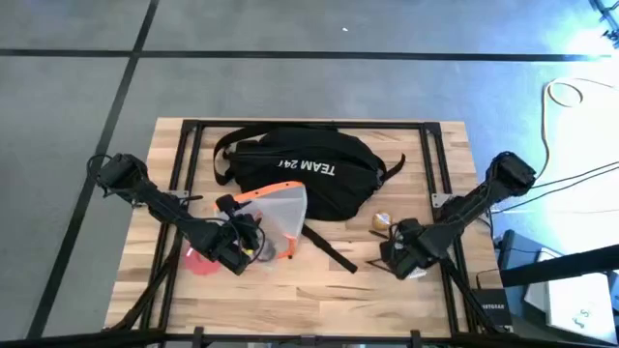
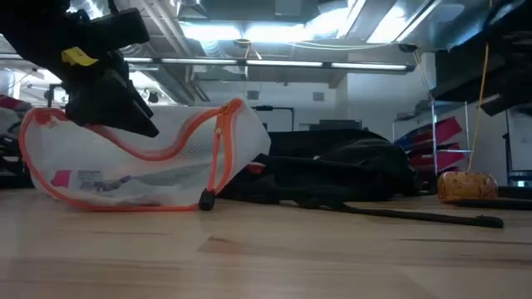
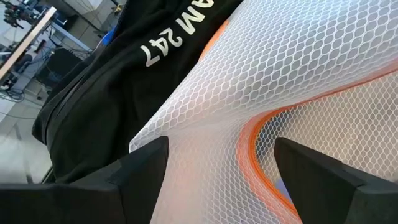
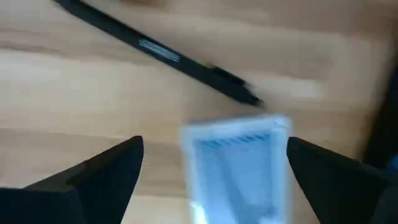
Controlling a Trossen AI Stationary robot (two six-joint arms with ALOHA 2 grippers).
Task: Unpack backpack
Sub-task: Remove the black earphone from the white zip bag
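High view: backpack (image 1: 309, 179) lies at the table's (image 1: 319, 300) far edge, mid-width, lettering up. Mesh pouch (image 1: 276, 213) with orange trim leans on its near side. Left gripper (image 1: 235, 253) sits at the pouch's near-left end. Right gripper (image 1: 404, 259) hovers toward the right edge; a small brown object (image 1: 381, 221) lies just beyond it, a strap (image 1: 329, 249) trails across the boards between the arms.

Low view: pouch (image 2: 141, 166) stands puffed on the wood with the left gripper (image 2: 108, 91) down at its top edge. Backpack (image 2: 341, 166) slumps just behind it. The brown object (image 2: 467, 184) sits off to the side.

Left wrist view: fingers (image 3: 146, 171) spread, mesh and orange trim (image 3: 249, 143) running between them, not yet pinched. Backpack (image 3: 124, 74) is right behind the pouch, touching it.

Right wrist view: fingers (image 4: 109, 171) wide apart over a pale flat card-like item (image 4: 239, 165) on the table, nothing clamped; a black pen lies beyond.

Step, as I judge it: pouch is out of the bag, being handled clear.

Next move: close on the trim, drag the pouch away from the backpack.
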